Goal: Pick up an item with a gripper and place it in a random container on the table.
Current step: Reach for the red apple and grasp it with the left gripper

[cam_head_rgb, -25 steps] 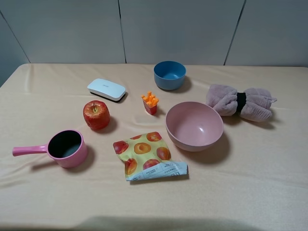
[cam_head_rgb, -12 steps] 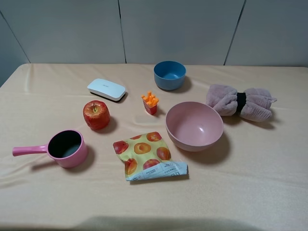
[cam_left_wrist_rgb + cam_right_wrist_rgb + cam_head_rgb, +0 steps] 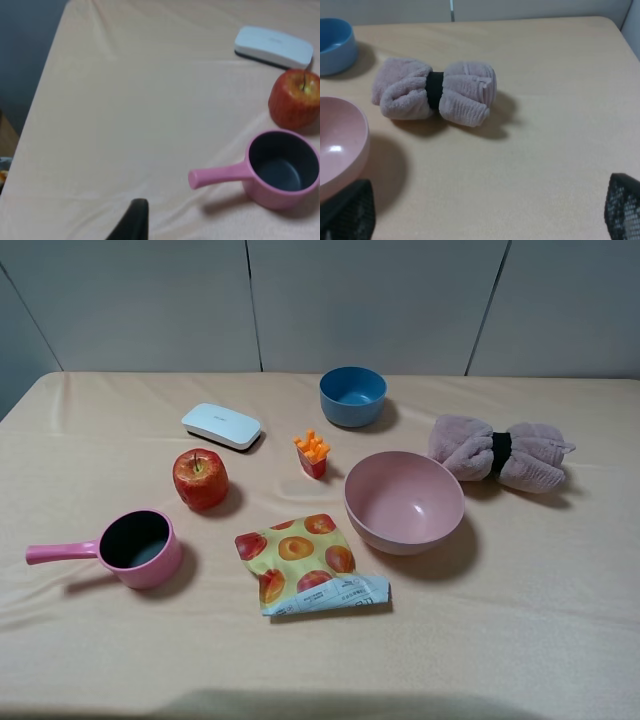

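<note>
The red apple (image 3: 200, 478) stands upright on the beige table (image 3: 520, 620), left of the middle. The small pink saucepan (image 3: 138, 548) sits just in front of it, empty, handle pointing left. Both show in the left wrist view, the apple (image 3: 295, 99) beyond the saucepan (image 3: 282, 170). Only one dark finger (image 3: 132, 220) of my left gripper shows, well short of the saucepan's handle. My right gripper (image 3: 485, 207) is open and empty, fingers wide apart, over the table near a rolled towel. No gripper shows in the exterior high view.
A pink bowl (image 3: 404, 502) and a fruit-printed snack packet (image 3: 305, 562) lie mid-table. A blue bowl (image 3: 352, 395), a white case (image 3: 221, 426) and a small orange fries toy (image 3: 313, 454) stand behind. A rolled mauve towel (image 3: 500, 454) lies at the right.
</note>
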### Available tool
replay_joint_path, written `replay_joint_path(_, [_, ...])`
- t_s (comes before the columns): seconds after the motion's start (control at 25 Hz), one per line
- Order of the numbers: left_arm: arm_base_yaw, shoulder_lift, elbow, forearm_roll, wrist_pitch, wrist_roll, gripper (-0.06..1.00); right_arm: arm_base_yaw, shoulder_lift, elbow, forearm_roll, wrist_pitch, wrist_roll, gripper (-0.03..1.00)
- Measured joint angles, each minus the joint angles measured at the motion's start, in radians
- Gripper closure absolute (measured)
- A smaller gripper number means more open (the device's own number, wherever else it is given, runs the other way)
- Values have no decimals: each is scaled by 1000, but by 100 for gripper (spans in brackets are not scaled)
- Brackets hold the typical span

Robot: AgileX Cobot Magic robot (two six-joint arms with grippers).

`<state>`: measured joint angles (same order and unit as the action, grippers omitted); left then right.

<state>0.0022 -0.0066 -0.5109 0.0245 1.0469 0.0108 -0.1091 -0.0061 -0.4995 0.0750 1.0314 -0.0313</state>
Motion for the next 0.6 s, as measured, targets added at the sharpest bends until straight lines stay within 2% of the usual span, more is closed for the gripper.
replay_joint_path(0.2, [0, 103, -55, 0, -11, 5, -5, 0, 0, 0, 0, 0, 0, 27])
replay_joint_path(0.4, [0, 291, -107, -2, -55, 70, -5, 0, 0, 0, 0, 0, 0, 27])
replay_joint_path(0.6, [0, 489, -170, -39, -76, 116, -5, 0, 0, 0, 0, 0, 0, 27])
